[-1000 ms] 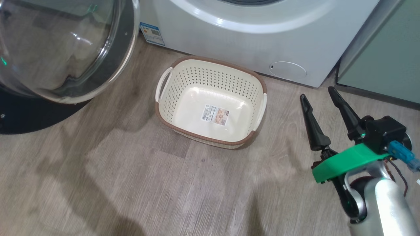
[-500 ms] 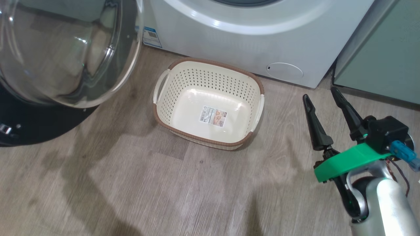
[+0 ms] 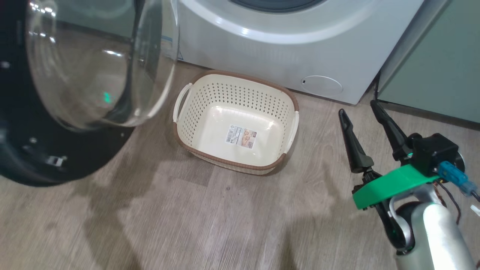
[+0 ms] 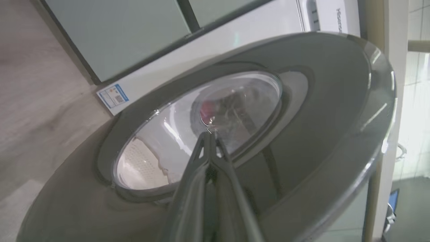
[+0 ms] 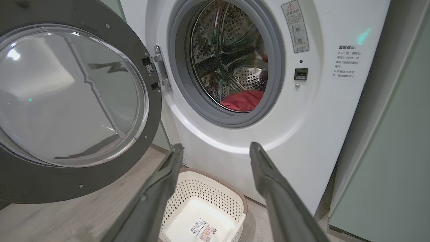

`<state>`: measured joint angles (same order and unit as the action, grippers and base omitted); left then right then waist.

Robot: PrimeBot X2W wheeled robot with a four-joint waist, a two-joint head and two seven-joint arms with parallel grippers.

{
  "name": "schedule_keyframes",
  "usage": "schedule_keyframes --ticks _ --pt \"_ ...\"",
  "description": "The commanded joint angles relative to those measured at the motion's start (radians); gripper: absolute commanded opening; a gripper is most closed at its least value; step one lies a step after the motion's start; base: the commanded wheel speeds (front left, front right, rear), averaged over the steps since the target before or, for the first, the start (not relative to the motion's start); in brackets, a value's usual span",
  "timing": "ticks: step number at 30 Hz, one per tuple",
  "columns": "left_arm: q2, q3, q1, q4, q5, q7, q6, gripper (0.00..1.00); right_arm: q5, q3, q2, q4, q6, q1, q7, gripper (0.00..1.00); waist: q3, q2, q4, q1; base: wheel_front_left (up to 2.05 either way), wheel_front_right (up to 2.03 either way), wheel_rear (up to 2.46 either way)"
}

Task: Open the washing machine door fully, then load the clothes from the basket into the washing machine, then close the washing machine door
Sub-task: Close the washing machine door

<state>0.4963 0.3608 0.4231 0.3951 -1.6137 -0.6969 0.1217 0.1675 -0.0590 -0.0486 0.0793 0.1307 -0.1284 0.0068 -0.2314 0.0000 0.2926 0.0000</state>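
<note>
The left gripper [image 4: 210, 134] has its jaws pressed together, holding nothing. Their joined tip sits at the outer face of the washing machine door [image 5: 74, 101], in front of the middle of the clear glass bowl; whether it touches the glass I cannot tell. The right gripper [image 3: 358, 108] hangs over the wood-look floor [image 3: 187, 225] with its jaws spread wide and nothing between them, well apart from the basket [image 3: 240, 97].

There is one door, swung out on its hinge [image 5: 158, 70] from the washing machine [image 3: 281, 56], leaving the steel drum uncovered. One piece of the clothes [image 5: 243, 100], a red bundle, lies at the bottom of the drum. One basket stands on the floor just before the machine, with two white handles and one label sticker [image 3: 241, 137] inside. One small round flap [image 3: 321, 85] sits low on the machine's front, beside a pale green cabinet [image 3: 431, 56].
</note>
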Motion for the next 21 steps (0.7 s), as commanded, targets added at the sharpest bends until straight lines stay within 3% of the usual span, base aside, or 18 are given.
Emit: schedule_keyframes --ticks 1,11,21 --pt "0.036 0.027 0.003 -0.06 -0.021 -0.024 0.009 0.0 0.009 -0.03 -0.002 0.029 0.0 -0.033 -0.014 1.0 0.003 0.0 -0.005 0.0 0.0 0.0 0.0" --pt "-0.008 -0.01 -0.106 -0.27 -0.069 -0.138 0.009 0.0 0.036 -0.029 -0.002 0.005 0.0 -0.019 -0.05 1.0 0.026 0.0 -0.073 0.0 0.0 0.0 0.0" --pt "-0.051 -0.05 -0.151 -0.439 -0.105 -0.19 0.0 0.0 0.064 -0.026 -0.002 -0.005 0.0 -0.009 -0.078 1.0 0.031 0.0 -0.203 0.0 0.0 0.0 0.0"
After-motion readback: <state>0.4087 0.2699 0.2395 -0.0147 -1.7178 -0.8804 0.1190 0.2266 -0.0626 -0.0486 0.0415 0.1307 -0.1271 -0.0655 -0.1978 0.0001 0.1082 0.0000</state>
